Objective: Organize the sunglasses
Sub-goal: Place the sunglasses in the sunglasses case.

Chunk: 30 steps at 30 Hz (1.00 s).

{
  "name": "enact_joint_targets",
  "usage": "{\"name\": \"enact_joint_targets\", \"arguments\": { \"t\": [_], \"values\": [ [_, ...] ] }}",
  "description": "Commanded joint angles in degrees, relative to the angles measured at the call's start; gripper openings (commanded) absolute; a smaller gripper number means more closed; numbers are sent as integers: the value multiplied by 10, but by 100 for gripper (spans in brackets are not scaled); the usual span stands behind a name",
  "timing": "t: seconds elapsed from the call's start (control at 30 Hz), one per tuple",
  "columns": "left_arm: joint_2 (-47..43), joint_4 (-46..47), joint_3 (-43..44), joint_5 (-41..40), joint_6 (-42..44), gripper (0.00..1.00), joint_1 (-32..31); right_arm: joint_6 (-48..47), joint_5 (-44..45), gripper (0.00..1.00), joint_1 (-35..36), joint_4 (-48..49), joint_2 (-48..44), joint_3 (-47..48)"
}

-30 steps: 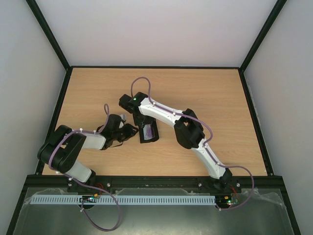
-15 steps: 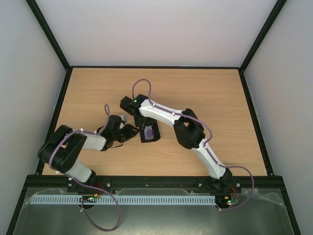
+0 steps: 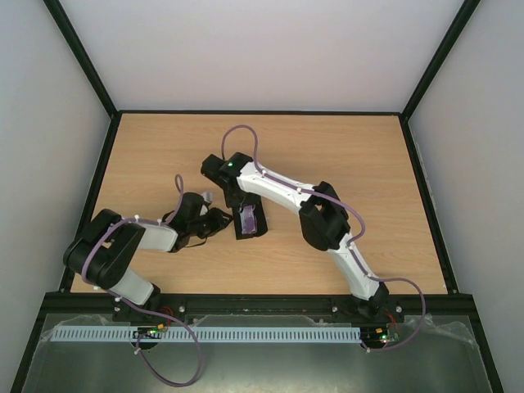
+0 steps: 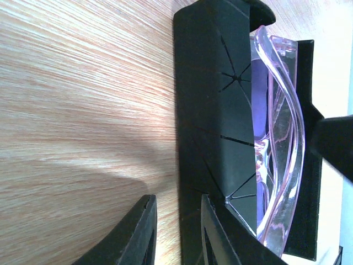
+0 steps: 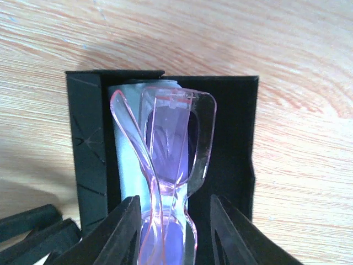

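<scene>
Find the sunglasses folded inside the open black case, lying lengthwise on a light blue cloth spread along the case's floor. Note translucent pink frame and pinkish lenses, one lens end pointing toward the case's far wall in the right wrist view.

Record the right claw as released: fingers spread to either side of the frame, clear gaps on both flanks, nothing grasped.

Locate the case flat on the wooden counter, near mid-counter in the overhead view, between the wrists of the two arms.

Log the left claw at the case's side, one finger outside the wall, the other at the wall's outer side. Not clenched on that wall: strip of counter visible between outer finger and case edge.
</scene>
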Motion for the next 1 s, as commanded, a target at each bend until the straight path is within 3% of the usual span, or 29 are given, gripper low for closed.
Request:
{"name": "enact_joint_targets", "arguments": {
  "t": [0.0, 0.17, 0.23, 0.67, 0.97],
  "values": [
    [-11, -33, 2, -18, 6, 25, -2, -9, 20, 33, 2, -6, -44, 16],
    [-41, -66, 2, -34, 14, 25, 5, -18, 49, 15, 1, -2, -44, -8],
    [-50, -81, 3, -42, 20, 25, 10, -21, 57, 12, 1, 0, -42, -21],
    [7, -81, 36, -49, 29, 25, 18, -42, 52, 20, -7, 23, -16, -38],
    [42, -77, 59, -49, 27, 24, 14, -66, 33, 20, -7, 27, 9, -37]
  ]
}}
